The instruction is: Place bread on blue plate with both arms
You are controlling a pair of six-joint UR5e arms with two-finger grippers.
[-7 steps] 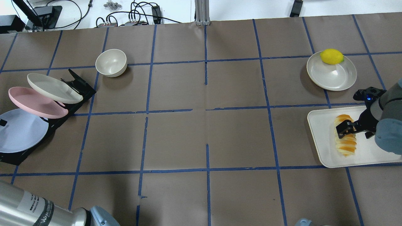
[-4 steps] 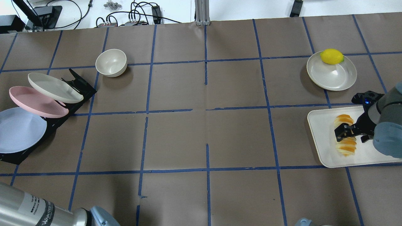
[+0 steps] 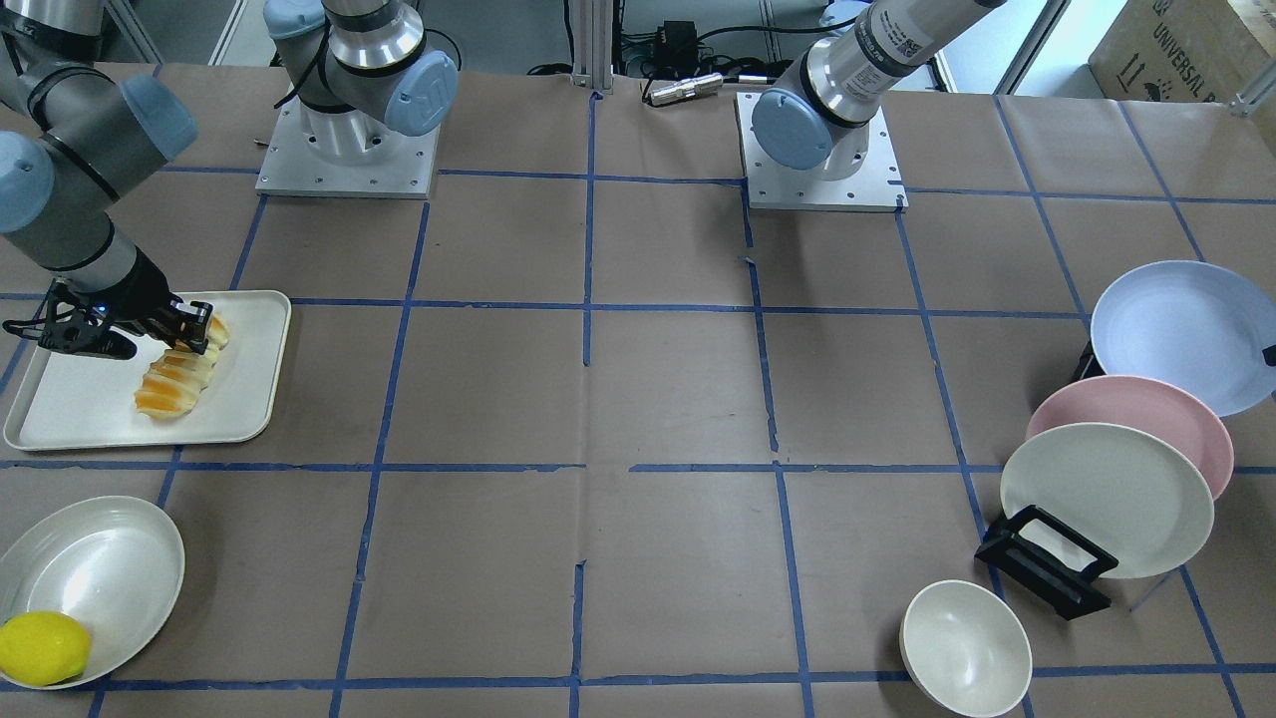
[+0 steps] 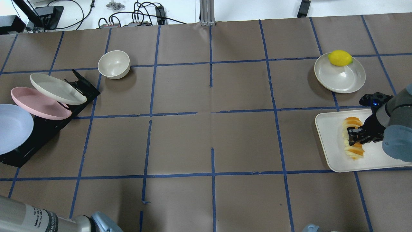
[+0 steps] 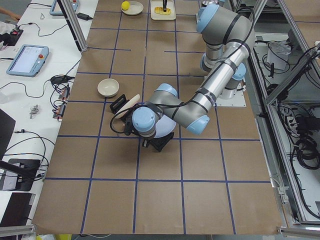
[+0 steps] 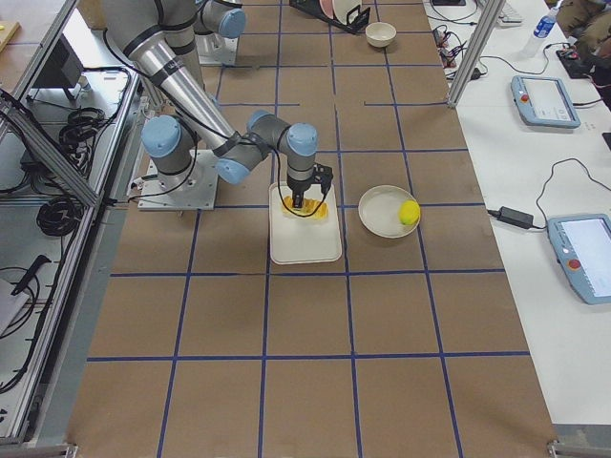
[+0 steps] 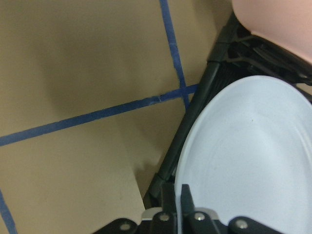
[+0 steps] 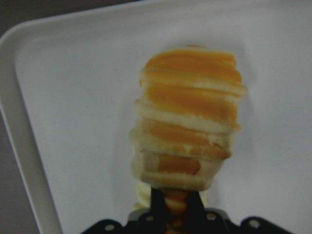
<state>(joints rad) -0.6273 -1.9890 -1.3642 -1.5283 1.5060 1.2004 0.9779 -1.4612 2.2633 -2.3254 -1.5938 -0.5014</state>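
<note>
My right hand is pinched narrow across the bread, which lies on the white tray at the surface's right end. My left hand is clamped on the rim of the blue plate, tilted over the black rack.

Looks like a robotics lab: two arms bolted to mounting plates at 12 o'clock, aluminium post between, paper-covered table gridded in blue tape, teach pendants on a white bench at 6 o'clock.
</note>
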